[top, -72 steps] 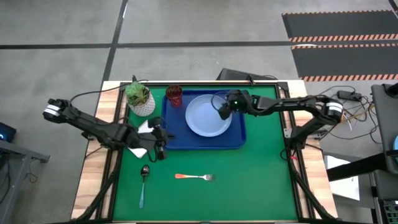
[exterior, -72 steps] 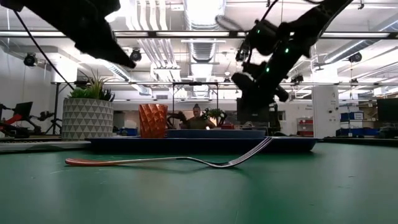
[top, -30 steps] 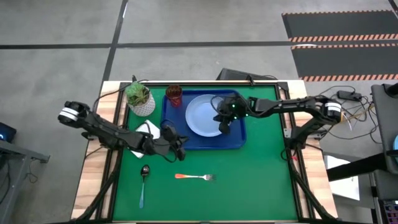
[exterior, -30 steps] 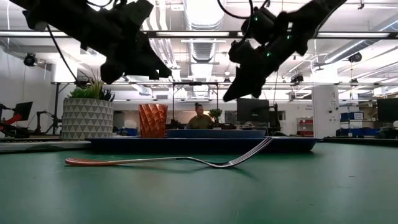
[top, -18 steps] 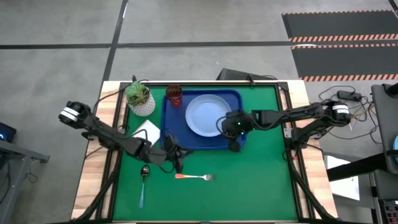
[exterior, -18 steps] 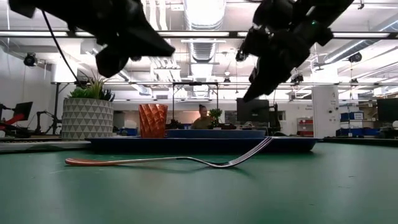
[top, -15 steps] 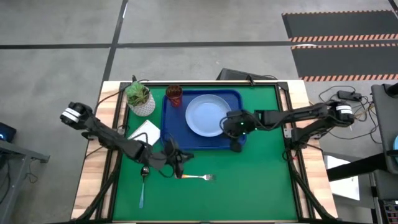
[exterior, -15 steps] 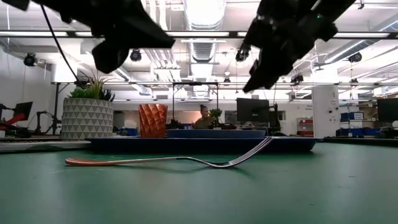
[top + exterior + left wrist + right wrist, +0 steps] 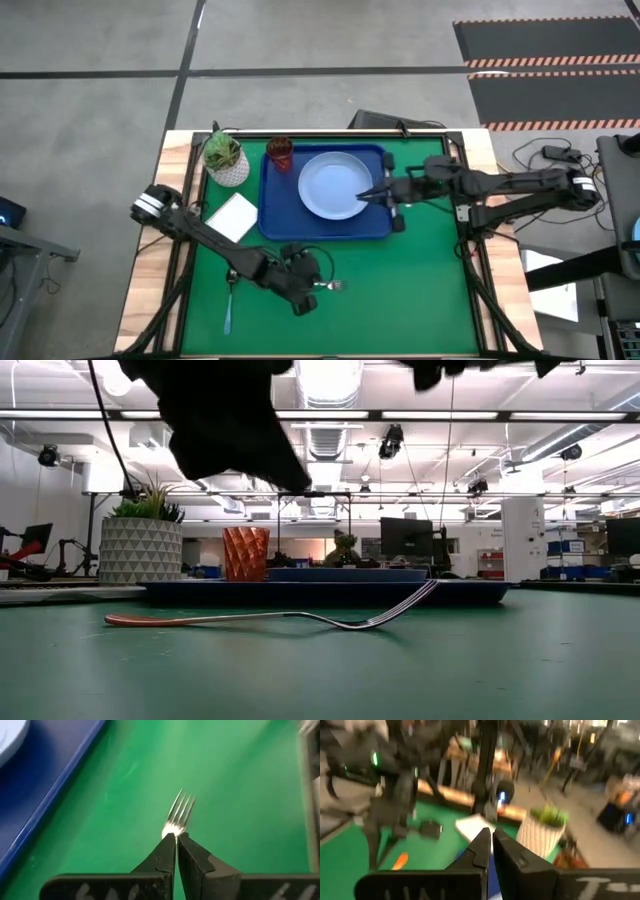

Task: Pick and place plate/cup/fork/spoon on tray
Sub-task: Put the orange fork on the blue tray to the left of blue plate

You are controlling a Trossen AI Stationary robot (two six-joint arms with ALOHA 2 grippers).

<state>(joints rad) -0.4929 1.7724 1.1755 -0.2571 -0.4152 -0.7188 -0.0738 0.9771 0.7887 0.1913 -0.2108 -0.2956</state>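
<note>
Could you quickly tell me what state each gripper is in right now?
Left gripper: shut, empty, above the orange-handled fork with silver tines.
Right gripper: shut, empty, over the round light-blue plate.

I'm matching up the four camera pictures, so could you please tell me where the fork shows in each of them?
High view: the fork lies on the green mat, mostly hidden under the left arm.
Low view: the fork lies across the foreground.
Left wrist view: tines just past the shut left pincer.
Right wrist view: orange handle only.
Shared landmark: the blue tray.
</note>
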